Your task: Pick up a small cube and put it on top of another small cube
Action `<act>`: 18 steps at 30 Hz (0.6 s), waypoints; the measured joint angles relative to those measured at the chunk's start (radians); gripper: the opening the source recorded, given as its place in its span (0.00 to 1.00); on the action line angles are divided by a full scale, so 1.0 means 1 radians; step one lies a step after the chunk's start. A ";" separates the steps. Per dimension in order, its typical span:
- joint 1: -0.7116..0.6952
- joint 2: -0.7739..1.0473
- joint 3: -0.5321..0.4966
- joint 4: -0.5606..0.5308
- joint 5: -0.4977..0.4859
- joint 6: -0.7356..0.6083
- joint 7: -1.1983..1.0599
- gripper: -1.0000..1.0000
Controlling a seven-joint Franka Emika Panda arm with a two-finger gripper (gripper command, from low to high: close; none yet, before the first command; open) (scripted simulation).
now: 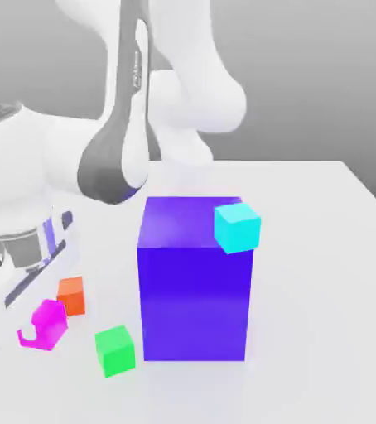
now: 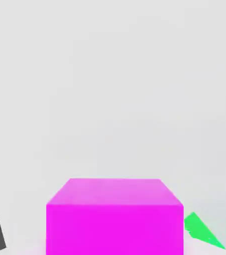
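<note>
The small magenta-pink cube (image 1: 50, 316) sits low at the table surface on the exterior view's left, just in front of an orange cube (image 1: 72, 296). My gripper (image 1: 40, 330) comes down from the white hand above and is shut on the magenta cube. In the hand view this cube (image 2: 115, 219) looms close and centred. The small green cube (image 1: 114, 350) stands on the table a short way toward the exterior view's right of the magenta one, apart from it. One corner of the green cube (image 2: 202, 231) shows beside the magenta cube.
A big blue-purple block (image 1: 195, 281) stands just past the green cube, toward the exterior view's right. A cyan cube (image 1: 238, 228) is at its upper right corner. The white table (image 1: 324, 273) stretches on beyond the block.
</note>
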 joint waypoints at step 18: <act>0.068 0.055 -0.011 -0.172 -0.154 0.231 0.004 0.00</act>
